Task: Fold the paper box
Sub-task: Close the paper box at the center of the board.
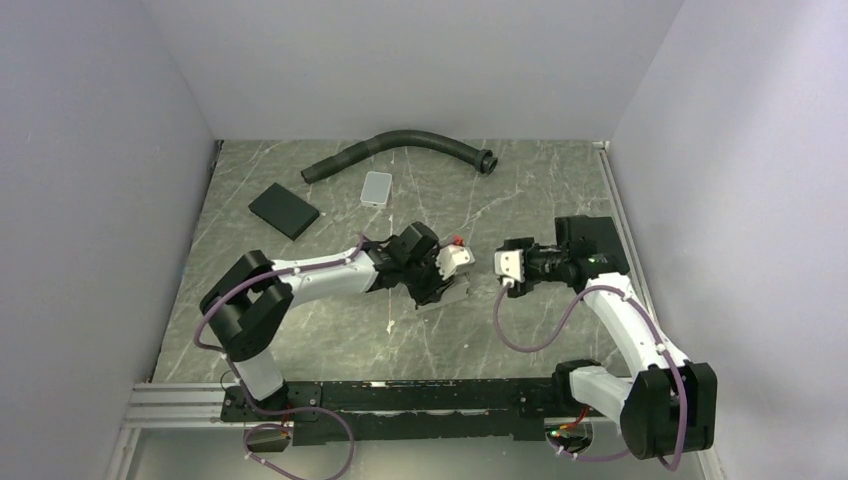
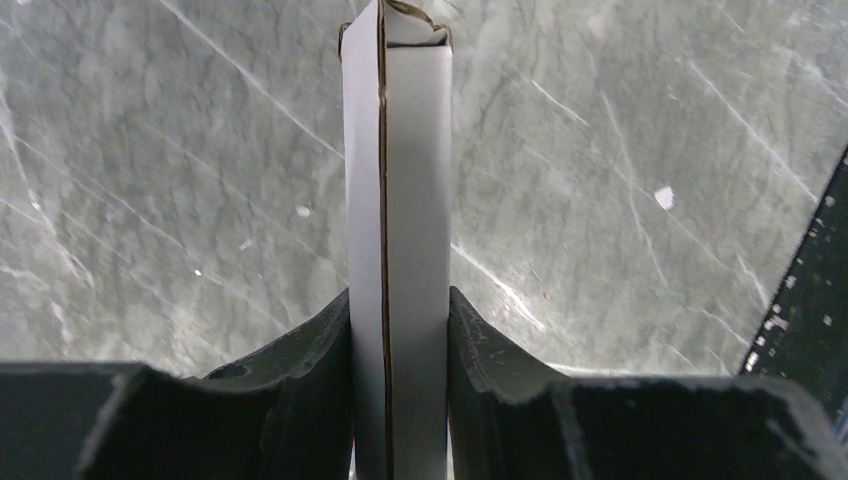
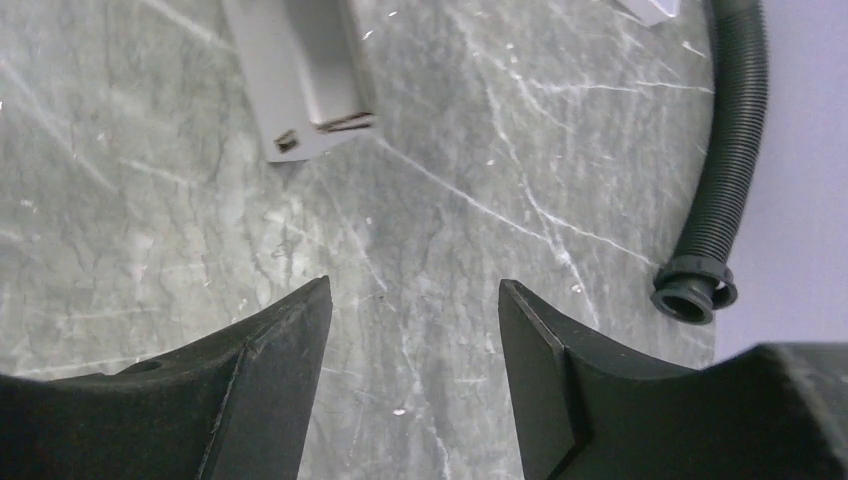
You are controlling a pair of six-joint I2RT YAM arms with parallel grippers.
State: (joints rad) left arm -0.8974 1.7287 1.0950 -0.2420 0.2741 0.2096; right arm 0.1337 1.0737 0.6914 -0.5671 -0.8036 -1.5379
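- Our left tool (image 2: 398, 305) is clenched on the paper box (image 2: 415, 180), with one finger against each broad face near the box's close end.
- The box's long axis runs straight out ahead of that tool, so its far end projects free over the surface (image 2: 150, 200). We cannot tell whether that end touches the surface.
- The flap at the far end looks slightly bulged rather than fully seated.
- Our right tool (image 3: 415, 295) is released, its jaws wide apart with nothing between them.
- Seen from the right tool, the box's free end lies ahead and to the left, apart from both fingers. Dark slits show along its end flap.
- We judge that the right tool is the free one and faces that end. The coming move therefore turns on carrying it forward and left, onto the box's axis, to press the flap home.
- The black hose (image 3: 730, 150) lies ahead to the right, away from that line.
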